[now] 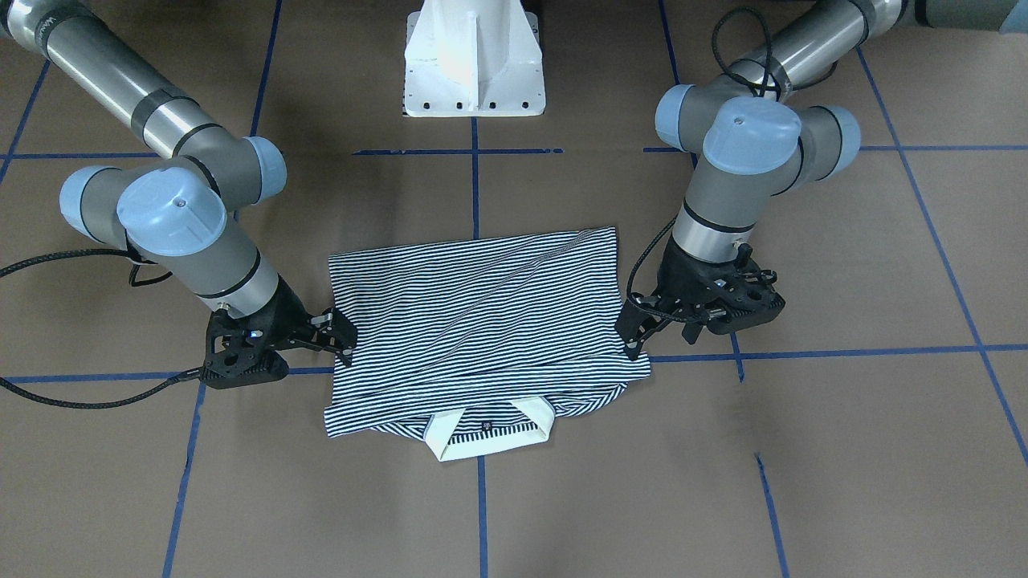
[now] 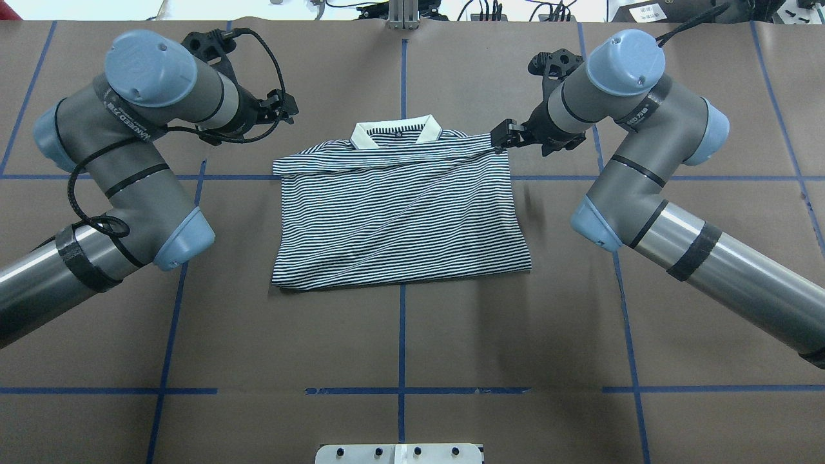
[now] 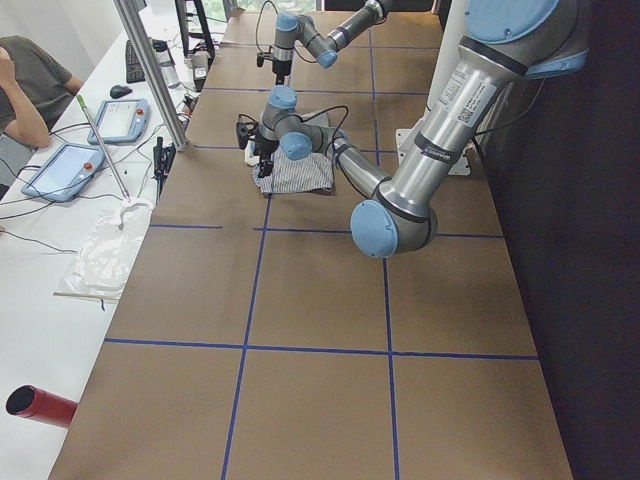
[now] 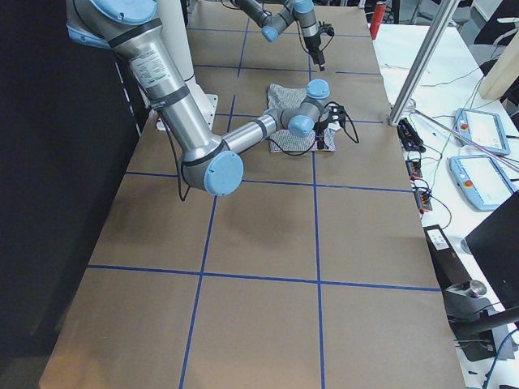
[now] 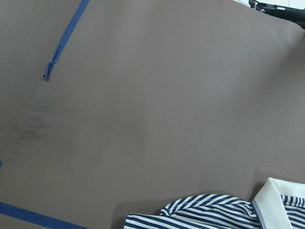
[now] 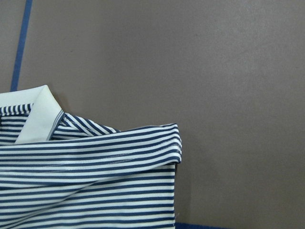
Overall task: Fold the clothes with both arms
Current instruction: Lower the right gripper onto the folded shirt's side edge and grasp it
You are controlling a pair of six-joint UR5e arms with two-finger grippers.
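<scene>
Two grippers flanking folded polo shirt [image 2: 399, 212] on table [image 2: 399, 348].
Right gripper [image 2: 504, 138] fingers open above shirt's edge near collar [image 2: 396, 132]; left gripper [image 2: 281, 111] fingers slightly spread, clear of shirt.

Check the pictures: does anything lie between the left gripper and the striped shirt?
Nothing visible does. Only bare brown table lies between the left gripper and the near shoulder of the shirt. The right gripper is already at the shirt's other shoulder edge.
</scene>
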